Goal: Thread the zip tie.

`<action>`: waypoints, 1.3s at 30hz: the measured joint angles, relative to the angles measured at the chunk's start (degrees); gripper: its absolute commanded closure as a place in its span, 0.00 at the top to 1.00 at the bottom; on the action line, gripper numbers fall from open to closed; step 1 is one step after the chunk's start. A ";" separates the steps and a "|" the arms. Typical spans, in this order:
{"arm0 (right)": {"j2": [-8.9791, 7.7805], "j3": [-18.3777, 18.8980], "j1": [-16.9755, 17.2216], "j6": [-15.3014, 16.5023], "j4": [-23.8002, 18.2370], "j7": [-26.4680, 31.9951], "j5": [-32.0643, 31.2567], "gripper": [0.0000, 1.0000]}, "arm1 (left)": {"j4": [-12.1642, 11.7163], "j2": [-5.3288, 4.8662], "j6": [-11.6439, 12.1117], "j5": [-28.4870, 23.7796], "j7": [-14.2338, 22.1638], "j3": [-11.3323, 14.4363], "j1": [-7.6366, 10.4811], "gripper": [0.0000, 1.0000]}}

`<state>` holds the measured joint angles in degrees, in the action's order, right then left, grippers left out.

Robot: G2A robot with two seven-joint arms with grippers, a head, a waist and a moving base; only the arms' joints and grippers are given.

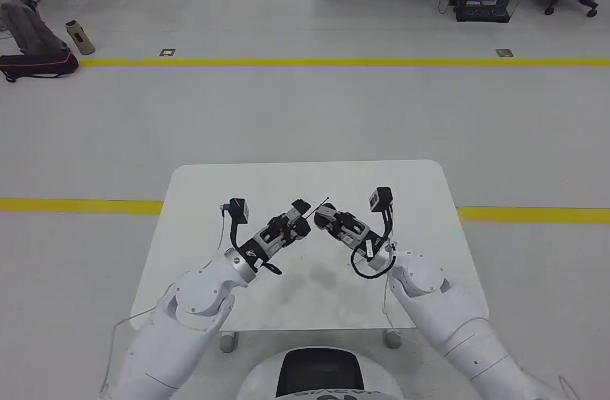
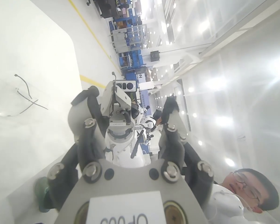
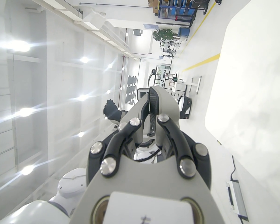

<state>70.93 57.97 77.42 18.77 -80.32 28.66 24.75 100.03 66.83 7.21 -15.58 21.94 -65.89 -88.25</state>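
Zip tie [image 1: 324,203] pinched in your right gripper [image 1: 322,212]

From above, it stands over the white table [image 1: 205,200], yellow-lined floor [image 1: 305,110] around, your left gripper [image 1: 303,214] near. Left wrist: it gapes empty; spare ties [image 2: 25,94] lie on the table. Right wrist: strap looks light, springy, slick; grip near its tip.

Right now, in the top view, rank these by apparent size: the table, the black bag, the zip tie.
1. table
2. black bag, on the floor farther off, so its true size is unsure
3. zip tie, a thin strip held by the right gripper
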 measured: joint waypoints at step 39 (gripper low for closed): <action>1.19 2.71 2.37 0.71 -1.94 1.32 -2.21 1.00 | 0.18 -0.56 -1.57 0.10 0.74 1.03 -0.20 0.00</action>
<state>72.12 60.68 79.78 19.48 -82.25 29.97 22.54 100.21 66.27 5.64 -15.48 22.68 -64.86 -88.45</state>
